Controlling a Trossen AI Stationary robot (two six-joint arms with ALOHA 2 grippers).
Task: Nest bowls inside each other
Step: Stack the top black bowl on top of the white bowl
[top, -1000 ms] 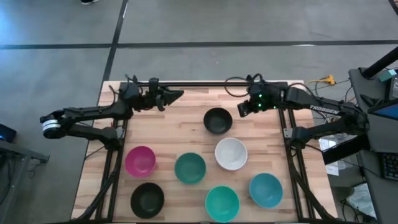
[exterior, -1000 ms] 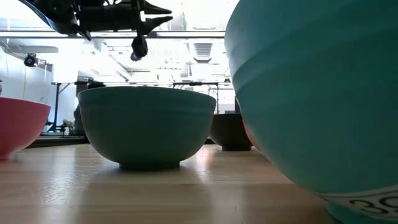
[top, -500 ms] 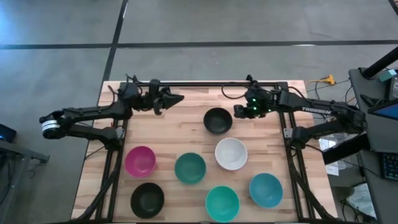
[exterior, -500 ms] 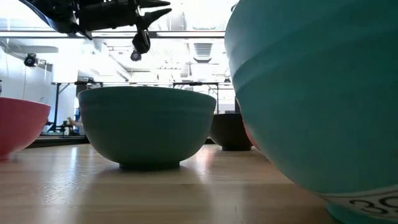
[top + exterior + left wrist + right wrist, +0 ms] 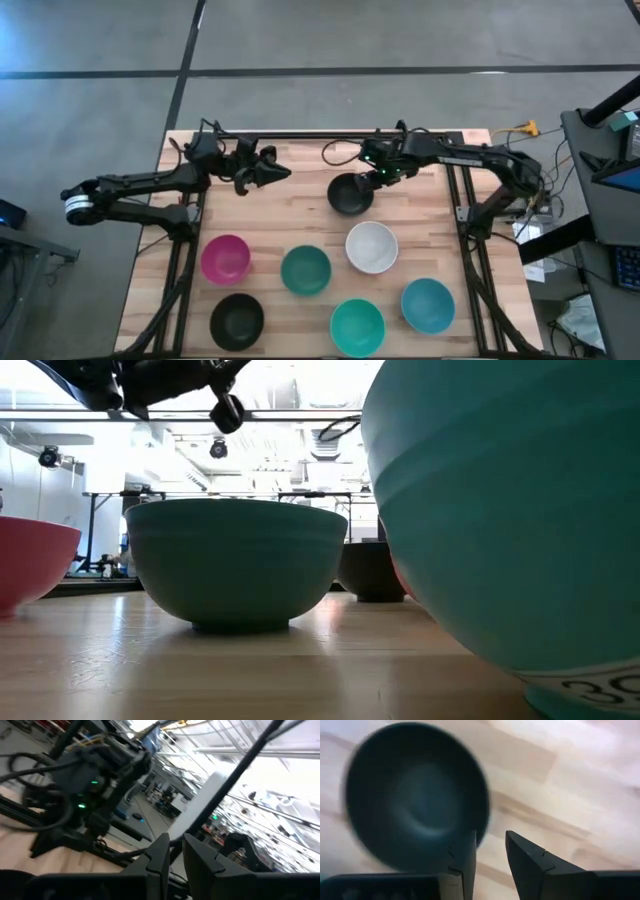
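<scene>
Seven bowls rest on their bases on the wooden table [image 5: 300,205]: a black one [image 5: 350,193] at the far middle, then white [image 5: 372,247], magenta [image 5: 226,259], dark teal [image 5: 305,270], a second black [image 5: 238,321], turquoise [image 5: 357,326] and blue [image 5: 428,305]. My right gripper [image 5: 367,177] hovers open over the far black bowl [image 5: 415,815], at its far right rim, with its fingers pointing down. I see no contact with the bowl. My left gripper [image 5: 268,170] hangs in the air over the far left of the table. Its fingers [image 5: 160,857] are a narrow gap apart, with nothing between them.
A black bar [image 5: 330,135] and cables run along the table's far edge. In the low view the turquoise bowl [image 5: 500,510] fills the right side, and the dark teal bowl [image 5: 235,565] stands in the middle. Bare wood lies between the far black bowl and the left gripper.
My right gripper has moved down and a little toward the left, and has come over the far black bowl's rim. My left gripper has drifted slightly toward the near edge. No bowl has moved.
</scene>
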